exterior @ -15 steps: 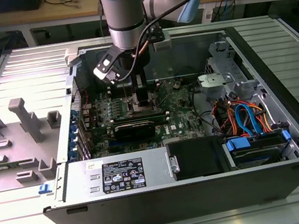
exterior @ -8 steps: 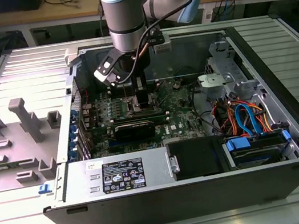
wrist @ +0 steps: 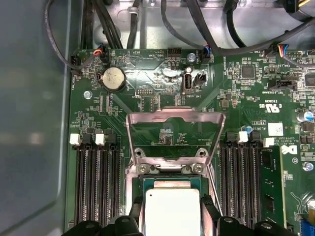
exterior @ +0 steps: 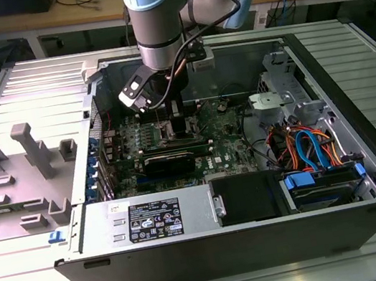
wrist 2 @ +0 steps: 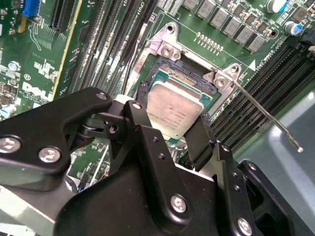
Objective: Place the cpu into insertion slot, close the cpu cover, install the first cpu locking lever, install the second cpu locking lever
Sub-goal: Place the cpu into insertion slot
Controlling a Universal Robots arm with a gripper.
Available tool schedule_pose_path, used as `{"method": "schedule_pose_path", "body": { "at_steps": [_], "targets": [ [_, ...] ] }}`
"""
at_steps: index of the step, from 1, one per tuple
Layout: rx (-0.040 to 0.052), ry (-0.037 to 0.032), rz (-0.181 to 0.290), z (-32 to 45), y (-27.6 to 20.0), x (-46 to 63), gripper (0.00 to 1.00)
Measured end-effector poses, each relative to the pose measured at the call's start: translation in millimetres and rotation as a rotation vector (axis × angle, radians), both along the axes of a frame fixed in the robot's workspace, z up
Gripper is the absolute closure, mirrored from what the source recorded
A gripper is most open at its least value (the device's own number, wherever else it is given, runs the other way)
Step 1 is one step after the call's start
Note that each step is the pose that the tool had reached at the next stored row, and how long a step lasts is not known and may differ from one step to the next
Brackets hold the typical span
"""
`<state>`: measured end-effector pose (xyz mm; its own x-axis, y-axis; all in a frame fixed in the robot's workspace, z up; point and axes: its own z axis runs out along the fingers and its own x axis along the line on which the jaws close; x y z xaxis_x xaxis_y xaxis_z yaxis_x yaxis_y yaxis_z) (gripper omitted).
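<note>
The cpu (wrist 2: 173, 109), a flat square chip with a silver top, sits between my gripper's (wrist 2: 170, 120) black fingers (wrist 2: 142, 125), which are shut on its two sides. It hangs right over the insertion slot (wrist 2: 183, 77), whose dark contact field shows past the chip's far edge. The chip looks slightly tilted; I cannot tell if it touches the socket. In the first wrist view the cpu (wrist: 171, 204) lies just below the cpu cover (wrist: 174, 129), a silver frame standing open on its hinge. A thin locking lever (wrist 2: 266, 115) sticks out free beside the socket. In the exterior view my gripper (exterior: 177, 119) reaches down into the open computer case (exterior: 359, 117).
Long black memory slots (wrist: 96, 182) flank the socket on both sides. A power supply (exterior: 158, 217), drive bay (exterior: 323, 182) and coloured cables (exterior: 305, 145) fill the case front and the exterior view's right. Grey fixtures (exterior: 29, 150) stand on the table at that view's left.
</note>
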<state>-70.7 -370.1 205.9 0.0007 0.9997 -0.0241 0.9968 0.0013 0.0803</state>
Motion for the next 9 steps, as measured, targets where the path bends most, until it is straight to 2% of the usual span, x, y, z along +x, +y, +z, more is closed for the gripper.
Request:
{"method": "schedule_pose_path", "body": {
  "at_steps": [9],
  "targets": [
    [0.001, -0.0002, 0.001, -5.1, 0.0, -2.0, 0.45]
  ]
}}
